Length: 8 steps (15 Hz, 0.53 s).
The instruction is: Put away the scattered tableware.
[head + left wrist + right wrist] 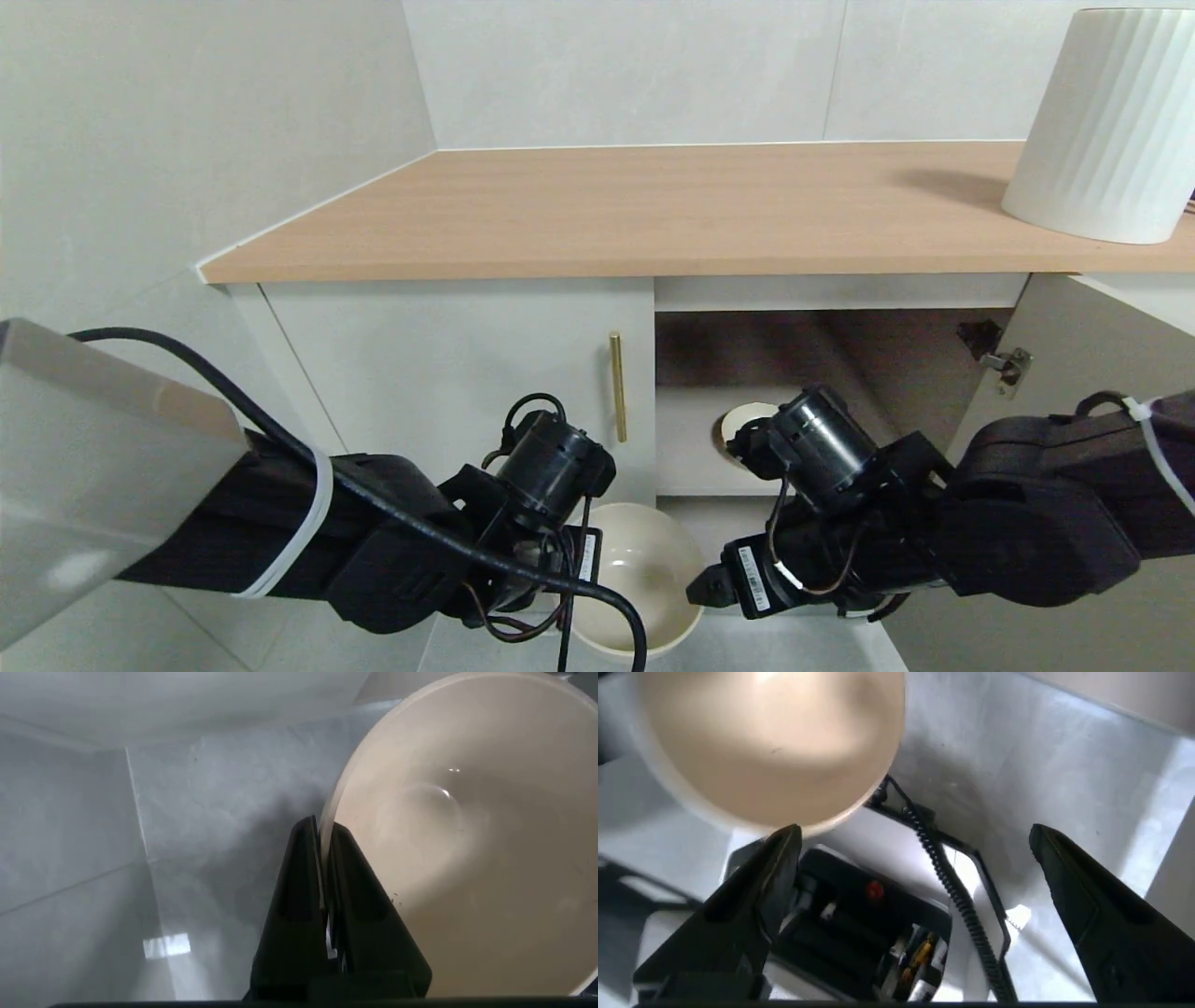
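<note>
A cream bowl (644, 569) hangs low in front of the cabinet, its hollow facing up. My left gripper (581, 558) is shut on the bowl's rim; in the left wrist view the two black fingers (304, 887) pinch the rim of the bowl (467, 840). My right gripper (706, 588) sits just right of the bowl, open, with nothing between its fingers. In the right wrist view the bowl (775, 737) lies beyond the spread right gripper (915, 873). A round white dish (747, 417) rests on the shelf inside the cabinet, partly hidden by my right wrist.
The cabinet's right door (1074, 392) stands open; the left door (448, 373) with a gold handle (617, 385) is closed. Above runs a wooden countertop (653, 205) with a tall white ribbed container (1111, 121) at its right. Pale walls close in on the left.
</note>
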### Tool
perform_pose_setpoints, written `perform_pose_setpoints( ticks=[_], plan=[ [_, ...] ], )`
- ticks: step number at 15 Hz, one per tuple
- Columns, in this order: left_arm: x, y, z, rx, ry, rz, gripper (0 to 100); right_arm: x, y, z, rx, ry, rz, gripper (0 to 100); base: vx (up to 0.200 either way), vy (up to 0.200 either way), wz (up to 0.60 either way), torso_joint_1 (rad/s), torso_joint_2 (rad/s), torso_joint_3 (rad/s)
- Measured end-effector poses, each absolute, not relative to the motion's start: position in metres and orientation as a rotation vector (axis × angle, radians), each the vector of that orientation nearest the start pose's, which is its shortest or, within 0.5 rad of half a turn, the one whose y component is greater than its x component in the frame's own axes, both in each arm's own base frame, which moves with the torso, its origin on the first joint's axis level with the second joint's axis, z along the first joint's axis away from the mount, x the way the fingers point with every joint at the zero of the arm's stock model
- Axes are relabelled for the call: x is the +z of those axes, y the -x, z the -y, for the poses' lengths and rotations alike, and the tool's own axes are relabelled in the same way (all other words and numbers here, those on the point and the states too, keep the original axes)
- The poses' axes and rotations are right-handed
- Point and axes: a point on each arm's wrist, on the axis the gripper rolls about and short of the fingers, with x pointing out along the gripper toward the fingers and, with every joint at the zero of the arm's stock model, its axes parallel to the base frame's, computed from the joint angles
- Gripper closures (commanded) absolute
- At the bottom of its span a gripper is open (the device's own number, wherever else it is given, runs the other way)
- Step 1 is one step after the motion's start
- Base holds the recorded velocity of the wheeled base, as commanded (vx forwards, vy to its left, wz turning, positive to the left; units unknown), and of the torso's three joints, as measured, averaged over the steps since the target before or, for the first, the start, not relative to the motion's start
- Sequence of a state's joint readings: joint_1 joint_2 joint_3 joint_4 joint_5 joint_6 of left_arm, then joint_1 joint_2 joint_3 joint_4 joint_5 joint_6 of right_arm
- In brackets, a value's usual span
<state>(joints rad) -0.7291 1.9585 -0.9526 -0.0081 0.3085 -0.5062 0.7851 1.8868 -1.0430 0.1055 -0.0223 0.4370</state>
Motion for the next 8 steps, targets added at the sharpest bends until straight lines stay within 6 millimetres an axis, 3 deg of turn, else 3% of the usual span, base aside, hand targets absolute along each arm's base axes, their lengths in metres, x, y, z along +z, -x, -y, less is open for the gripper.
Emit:
perform_pose_setpoints(
  ticks=[8],
  plan=[
    [0.096,-0.233,0.218,-0.202,-0.037,-0.907,100,0.102,-0.245,-0.247,0.426,-0.089,-0.974,0,0.000,0.000,0.00,0.000,0.00,0.000]
  ],
)
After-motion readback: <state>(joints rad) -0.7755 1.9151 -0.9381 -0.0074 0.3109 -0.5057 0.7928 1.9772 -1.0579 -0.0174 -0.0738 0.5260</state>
